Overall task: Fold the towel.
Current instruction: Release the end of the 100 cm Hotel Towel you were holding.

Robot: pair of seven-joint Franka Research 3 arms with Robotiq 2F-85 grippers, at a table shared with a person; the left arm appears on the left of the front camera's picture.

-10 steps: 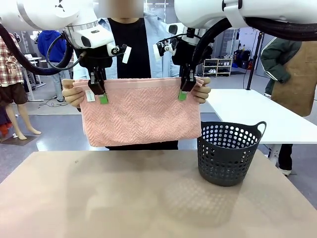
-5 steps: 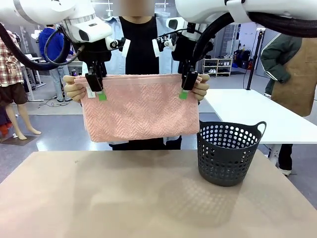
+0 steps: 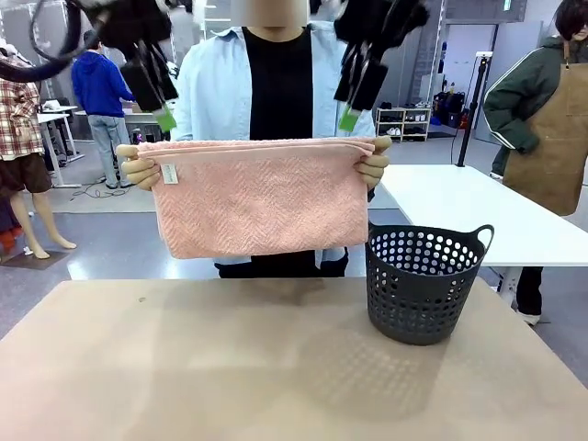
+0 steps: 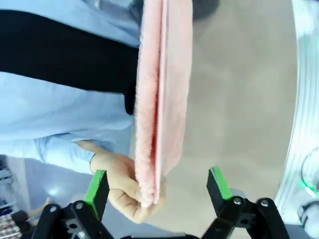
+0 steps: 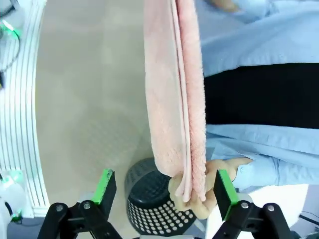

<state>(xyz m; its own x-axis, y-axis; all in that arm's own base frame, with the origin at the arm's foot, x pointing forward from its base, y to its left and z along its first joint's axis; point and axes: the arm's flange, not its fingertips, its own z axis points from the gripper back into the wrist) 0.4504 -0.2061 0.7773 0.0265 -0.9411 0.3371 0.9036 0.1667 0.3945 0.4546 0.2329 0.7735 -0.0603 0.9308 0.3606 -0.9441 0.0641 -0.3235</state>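
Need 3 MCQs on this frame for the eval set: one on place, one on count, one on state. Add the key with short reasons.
1. Where does the dark grey perforated plastic basket stand?
A. On the tan table, toward the robot's right.
B. In the person's arms.
C. On the white table behind.

2. How many of the person's hands hold the salmon-pink terry cloth towel?
A. None.
B. One.
C. Two.

3. What state are the left gripper and right gripper in?
A. Both shut on the towel.
B. Both open, above the towel.
C. Left shut, right open.

Key:
1 A: it sits on the tabletop at the picture's right.
2 C: one hand pinches each top corner.
3 B: the jaws of both stand wide apart, clear of the cloth.
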